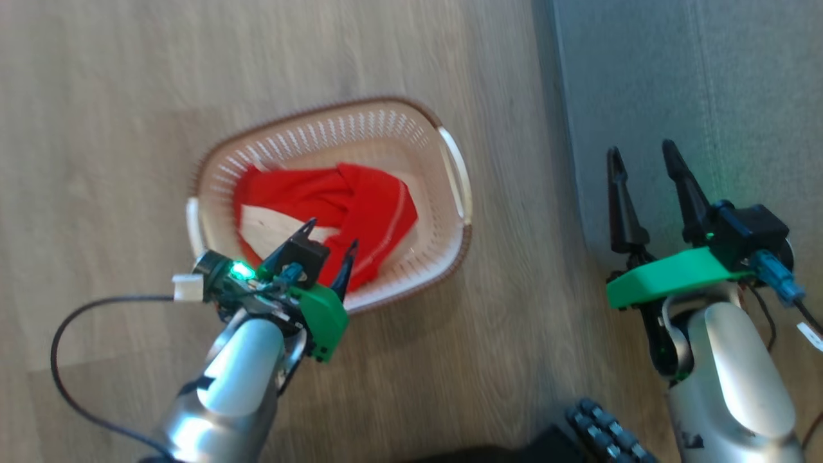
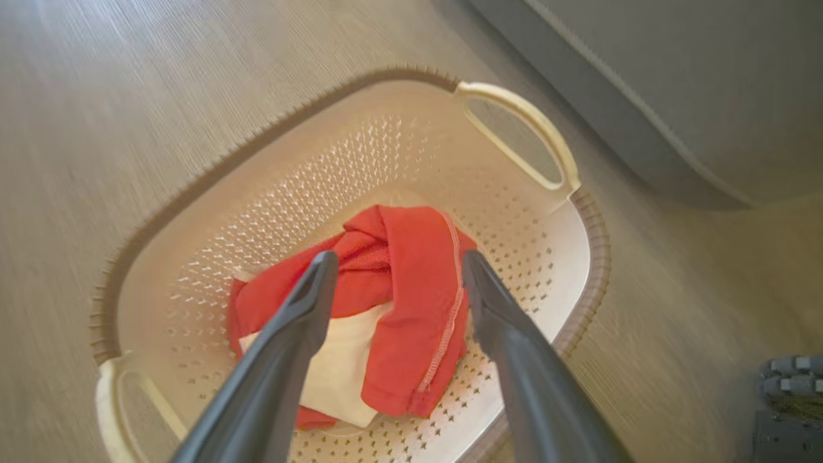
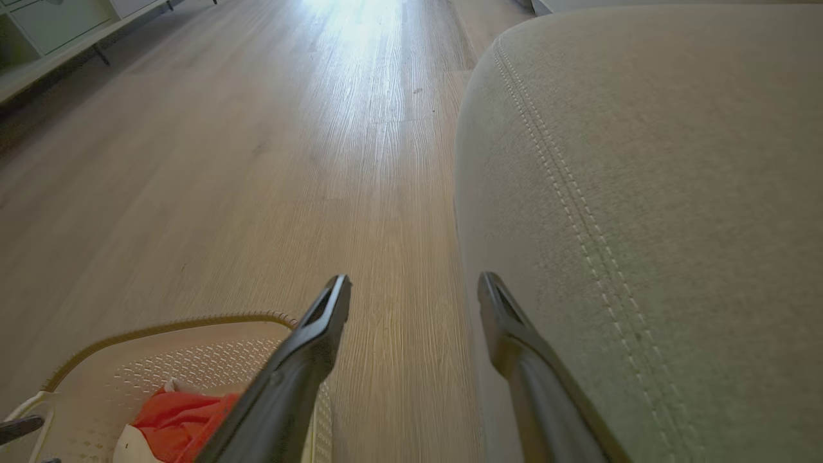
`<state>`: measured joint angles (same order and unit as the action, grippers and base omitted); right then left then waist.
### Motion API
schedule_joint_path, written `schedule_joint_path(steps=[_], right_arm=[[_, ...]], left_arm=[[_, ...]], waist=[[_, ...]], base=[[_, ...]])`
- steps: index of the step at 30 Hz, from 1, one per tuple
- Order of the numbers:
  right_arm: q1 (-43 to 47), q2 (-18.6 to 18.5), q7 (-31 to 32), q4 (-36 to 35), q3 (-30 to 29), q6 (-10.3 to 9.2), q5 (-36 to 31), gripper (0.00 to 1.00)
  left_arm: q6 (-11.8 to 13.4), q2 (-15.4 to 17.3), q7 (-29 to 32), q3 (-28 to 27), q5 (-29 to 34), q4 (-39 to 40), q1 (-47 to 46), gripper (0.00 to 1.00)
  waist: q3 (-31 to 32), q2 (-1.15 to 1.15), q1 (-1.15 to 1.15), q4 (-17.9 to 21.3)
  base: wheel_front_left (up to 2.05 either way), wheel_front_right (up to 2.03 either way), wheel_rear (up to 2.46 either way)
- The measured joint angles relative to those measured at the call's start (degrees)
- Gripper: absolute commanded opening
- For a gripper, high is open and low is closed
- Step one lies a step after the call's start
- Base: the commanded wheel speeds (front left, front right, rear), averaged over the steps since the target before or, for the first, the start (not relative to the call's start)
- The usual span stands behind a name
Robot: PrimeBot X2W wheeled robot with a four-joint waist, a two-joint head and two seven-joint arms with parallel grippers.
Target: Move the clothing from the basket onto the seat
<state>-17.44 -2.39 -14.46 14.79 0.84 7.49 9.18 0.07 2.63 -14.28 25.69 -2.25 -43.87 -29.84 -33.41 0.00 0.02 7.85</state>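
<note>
The clothing (image 1: pixel 347 206) is a crumpled bright red piece with a white part, lying inside the cream basket (image 1: pixel 443 257) on the wooden floor. My left gripper (image 1: pixel 331 235) hangs open above the basket's near side, its fingers straddling the red cloth (image 2: pixel 411 302) without touching it. The basket's rim (image 2: pixel 591 231) and a handle also show in the left wrist view. My right gripper (image 1: pixel 643 157) is open and empty over the edge of the grey seat (image 1: pixel 675 77). In the right wrist view the seat (image 3: pixel 675 193) lies to the right, and the basket (image 3: pixel 180 360) with the clothing (image 3: pixel 180 418) sits at the lower left.
Wooden floor (image 1: pixel 96 96) surrounds the basket. A black cable (image 1: pixel 71 334) loops from my left wrist. A dark ribbed part of my base (image 1: pixel 604 431) shows at the bottom. Pale furniture (image 3: pixel 58 26) stands far off at the left of the right wrist view.
</note>
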Motion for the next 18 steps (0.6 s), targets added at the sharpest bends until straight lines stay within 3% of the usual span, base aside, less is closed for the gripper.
schedule_joint_path(steps=[10,18], right_arm=[[-3.0,-0.02,0.0,-1.74,4.53,0.0,4.25,1.0],[-5.45,0.01,-0.01,-3.46,7.45,0.01,7.61,1.0]], left_arm=[[-2.91,1.49,-0.01,2.36,2.64,-17.62,-12.48,1.0],[-0.97,3.58,1.34,2.35,2.85,-28.0,-21.03,1.0]], waist=[[-9.2,0.0,-0.01,5.36],[-14.91,0.0,-0.01,9.7]], base=[[0.0,0.0,0.0],[0.0,0.0,0.0]])
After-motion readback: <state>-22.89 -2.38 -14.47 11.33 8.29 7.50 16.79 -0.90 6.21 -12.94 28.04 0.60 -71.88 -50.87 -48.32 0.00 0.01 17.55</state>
